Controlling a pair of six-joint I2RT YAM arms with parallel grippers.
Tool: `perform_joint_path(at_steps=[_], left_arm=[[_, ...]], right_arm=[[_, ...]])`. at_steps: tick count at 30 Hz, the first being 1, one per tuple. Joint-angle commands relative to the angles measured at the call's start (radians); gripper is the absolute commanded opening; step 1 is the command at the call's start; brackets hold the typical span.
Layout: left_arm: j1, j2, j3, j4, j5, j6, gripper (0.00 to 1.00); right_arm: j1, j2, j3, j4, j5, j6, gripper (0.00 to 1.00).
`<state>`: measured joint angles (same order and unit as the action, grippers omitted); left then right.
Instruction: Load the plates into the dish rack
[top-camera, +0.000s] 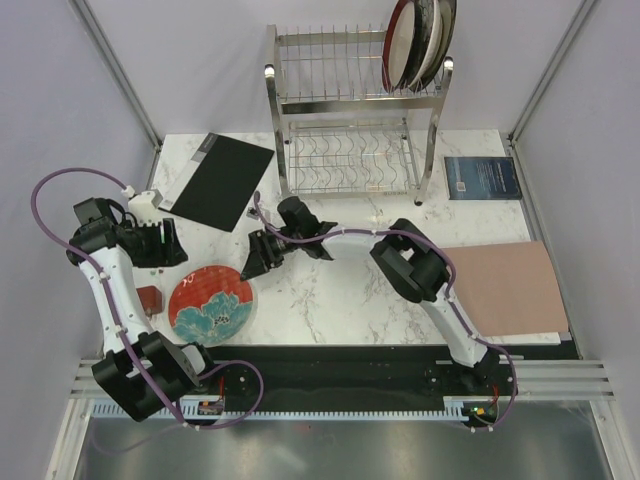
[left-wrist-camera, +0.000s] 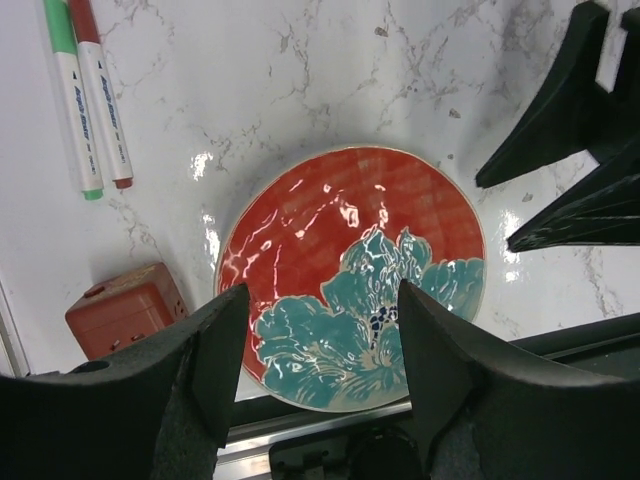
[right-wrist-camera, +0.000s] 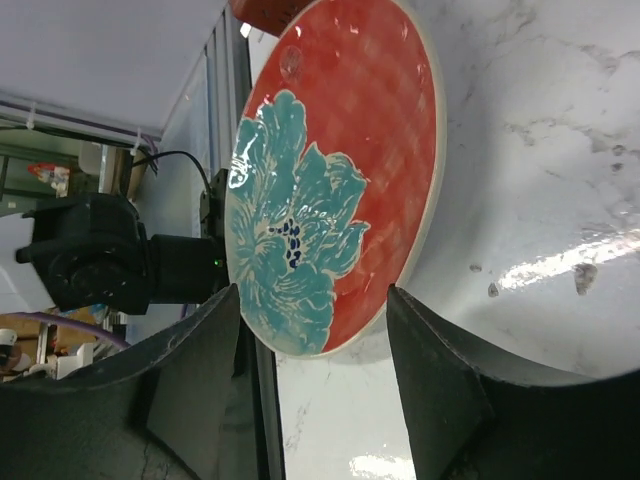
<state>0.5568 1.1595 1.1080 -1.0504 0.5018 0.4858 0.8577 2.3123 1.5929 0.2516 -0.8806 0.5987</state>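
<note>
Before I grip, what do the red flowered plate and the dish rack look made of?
Red plate: probably glazed ceramic with a glossy finish, as bright highlights ripple across its surface.
Dish rack: bare metal wire, possibly stainless or chromed, going by its silvery shine.

Markers (left-wrist-camera: 104, 100), red block (left-wrist-camera: 125, 308), black mat (top-camera: 218, 180), blue book (top-camera: 481, 178) and tan board (top-camera: 505, 288) lie scattered.

Print on markers (left-wrist-camera: 103, 100), too small to read
</note>
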Motion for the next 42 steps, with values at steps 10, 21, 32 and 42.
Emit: perform_joint_path(at_steps=[10, 21, 32, 42], left_arm=[[0.006, 0.000, 0.088, -0.003, 0.104, -0.104, 0.68], [0.006, 0.020, 0.085, 0.006, 0.138, -0.118, 0.68], [0.005, 0.034, 0.070, 0.020, 0.146, -0.125, 0.68], [0.005, 0.049, 0.036, 0.049, 0.150, -0.139, 0.68]], right_arm=[[0.057, 0.102, 0.136, -0.190, 0.089, -0.070, 0.67], [0.029, -0.044, 0.028, -0.112, 0.247, -0.157, 0.66], [0.052, 0.096, 0.153, -0.250, 0.163, -0.163, 0.64], [0.087, 0.136, 0.157, -0.280, 0.157, -0.152, 0.42]])
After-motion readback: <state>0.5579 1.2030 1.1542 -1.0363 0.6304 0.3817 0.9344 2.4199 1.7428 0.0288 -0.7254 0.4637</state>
